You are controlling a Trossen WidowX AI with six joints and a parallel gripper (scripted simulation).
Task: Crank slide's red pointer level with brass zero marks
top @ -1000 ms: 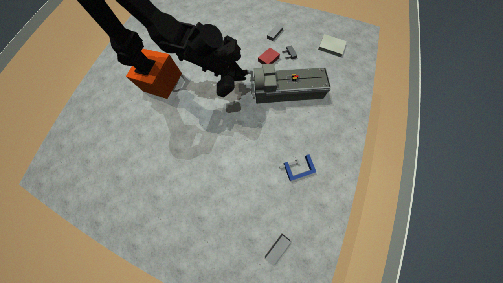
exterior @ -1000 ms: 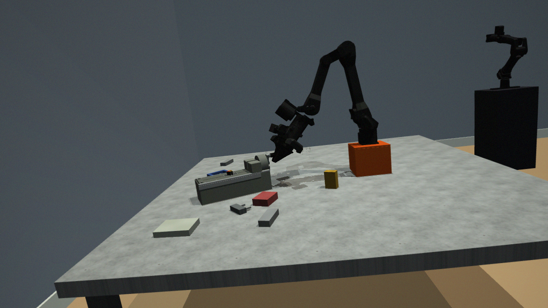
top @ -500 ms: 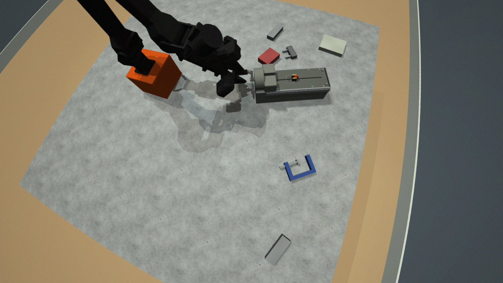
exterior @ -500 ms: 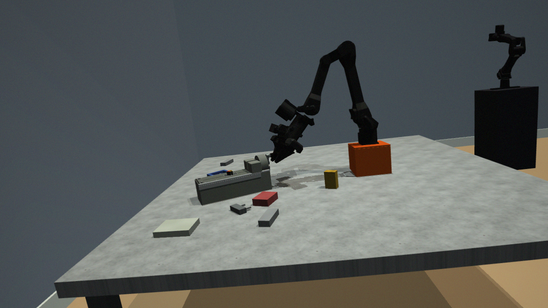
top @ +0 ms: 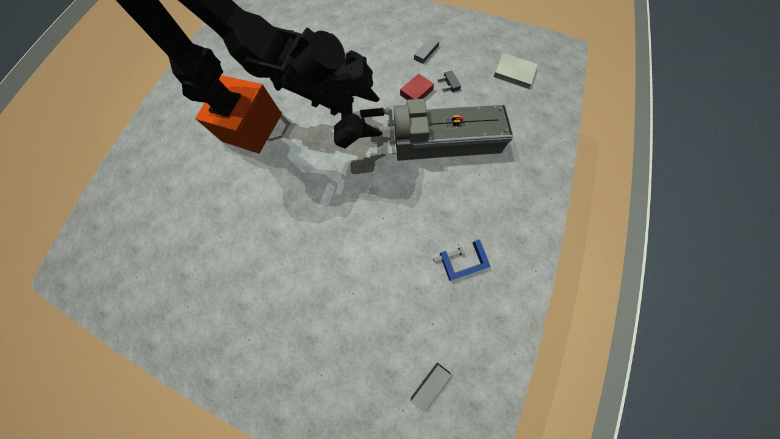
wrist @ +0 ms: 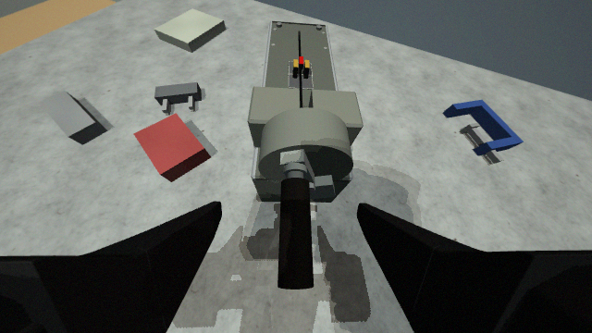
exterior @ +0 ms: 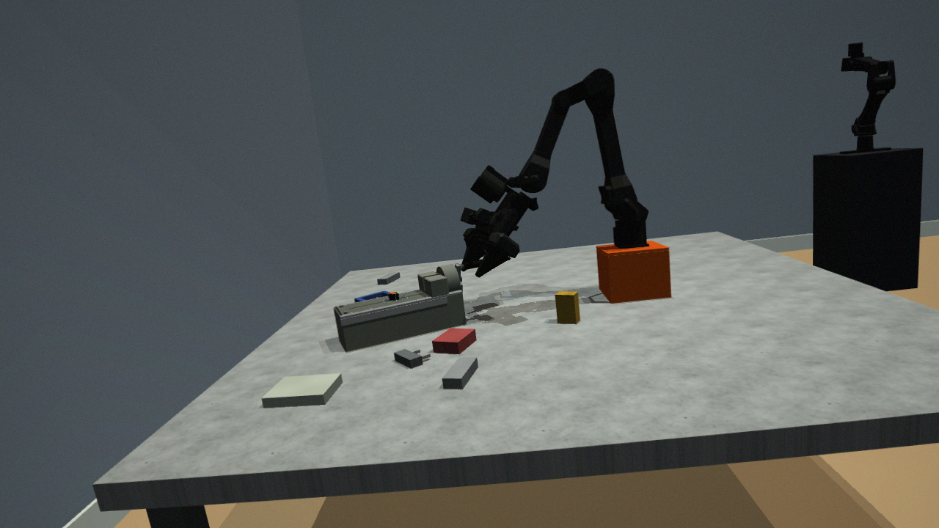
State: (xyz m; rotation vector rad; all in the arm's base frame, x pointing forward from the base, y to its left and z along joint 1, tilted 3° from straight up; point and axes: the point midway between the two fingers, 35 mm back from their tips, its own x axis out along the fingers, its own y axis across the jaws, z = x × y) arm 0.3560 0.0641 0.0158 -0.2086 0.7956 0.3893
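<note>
Top view: the grey machine (top: 468, 133) (exterior: 400, 320) (wrist: 277, 51) lies with its crank end toward the arm, presumably so the crank handle (top: 372, 112) (wrist: 295, 231) can be reached straight on. The gripper (top: 379, 115) (exterior: 469, 271) (wrist: 291, 208) straddles that handle. The red pointer (top: 459, 118) (wrist: 301, 60) is at the slot between the brass zero marks (top: 456, 116) (wrist: 296, 65), near the middle of the deck; exact level cannot be confirmed. Exterior view: the arm reaches down from its orange base block (top: 256, 117) (exterior: 633, 276), wrist pitched toward the machine, a posture judged to suit the handle's projection. The red block (top: 416, 87) (exterior: 452, 339) (wrist: 171, 145) lies to one side, apart from the work. Wrist view: jaws spread wide, a gap on either side of the black handle, nothing pinched; this accords with release. The pointer shows between the two marks, its red top appearing slightly farther along the slot, though perspective may account for that. Judgement: turning appears finished; a straight withdrawal should avoid nudging the crank, whereas sideways contact could spoil the setting.
</note>
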